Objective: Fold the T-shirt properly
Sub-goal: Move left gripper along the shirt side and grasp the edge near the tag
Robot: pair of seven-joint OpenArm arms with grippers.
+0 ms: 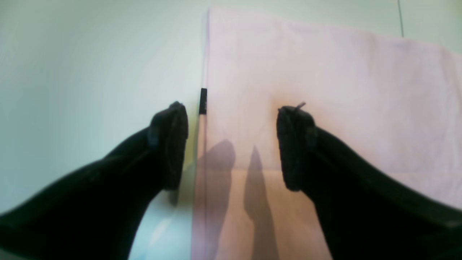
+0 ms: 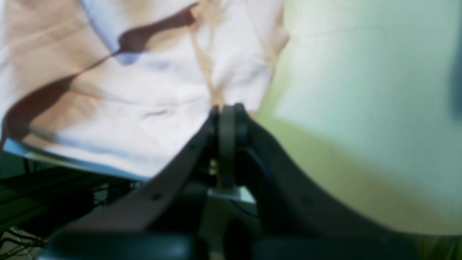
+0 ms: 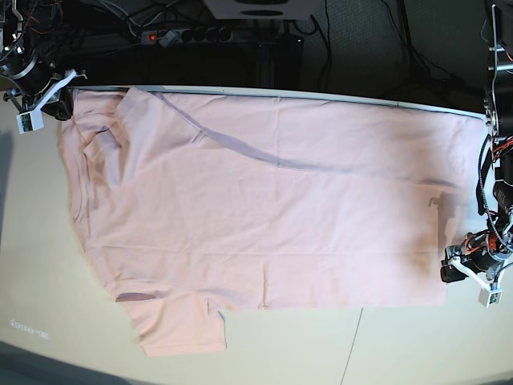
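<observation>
While the left wrist view looks down, the left pincer point(image 1: 232, 144) stands wide, with its two dark fingers point(image 1: 169, 144) far from each other and nothing between them. One finger is over the pale counter point(image 1: 90, 90), the other is over the T-shirt point(image 1: 325, 101). The pink cloth fills the right part of this view and its straight edge runs from top to bottom between the fingers. A small black tag point(image 1: 203, 101) sits on this edge. Shadows of the fingers fall on the cloth below.

From the right wrist view, which is blurred, the right pincer point(image 2: 226, 112) is closed tight, the fingers pressed together. Its tip is at the edge of the wrinkled pink T-shirt point(image 2: 144, 90); a fold of cloth seems to run up from the tip, but I cannot tell for sure if cloth is caught in it. The counter point(image 2: 361, 108) shows light green on the right side.

On the base view, the T-shirt point(image 3: 264, 216) lies spread on the counter point(image 3: 48, 305), plain side up, reaching almost across the whole width. One sleeve point(image 3: 180, 325) points to the near edge. The far upper corner is folded over and makes a diagonal crease. The left pincer point(image 3: 469, 271) is at the right border of the cloth, the right pincer point(image 3: 60, 104) at the far left corner.
</observation>
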